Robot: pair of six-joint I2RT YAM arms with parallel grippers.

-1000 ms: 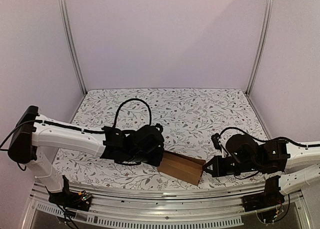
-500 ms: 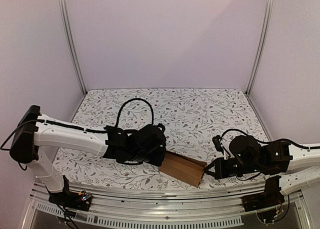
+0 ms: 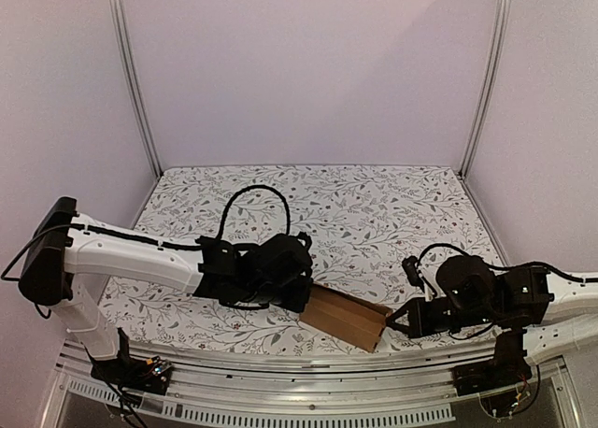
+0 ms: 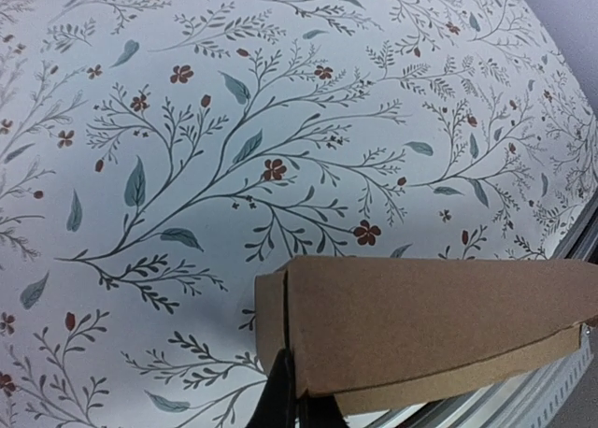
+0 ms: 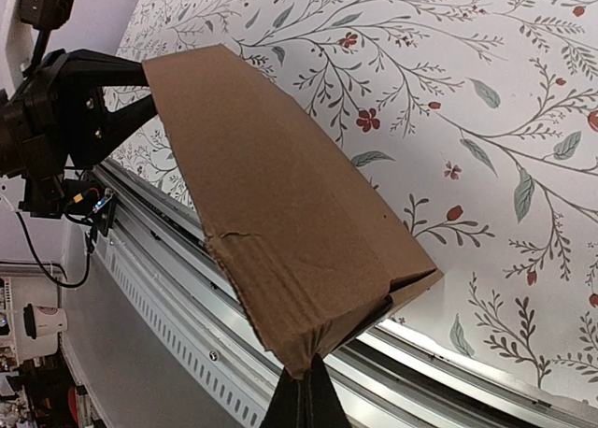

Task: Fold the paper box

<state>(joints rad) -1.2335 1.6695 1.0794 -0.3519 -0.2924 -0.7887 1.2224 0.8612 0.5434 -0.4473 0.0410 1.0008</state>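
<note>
A plain brown folded cardboard paper box (image 3: 344,318) stretches left to right above the floral surface (image 3: 374,213), near its front edge. The left end effector (image 3: 304,306) pinches one end and the right end effector (image 3: 391,321) pinches the other.

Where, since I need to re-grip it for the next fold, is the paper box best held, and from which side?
Probably by a short end of the paper box, coming in along its length. It is long and flattened, so the ends offer thin cardboard edges that narrow jaws can pinch; the left pincer and right pincer are each shut on one end.
</note>
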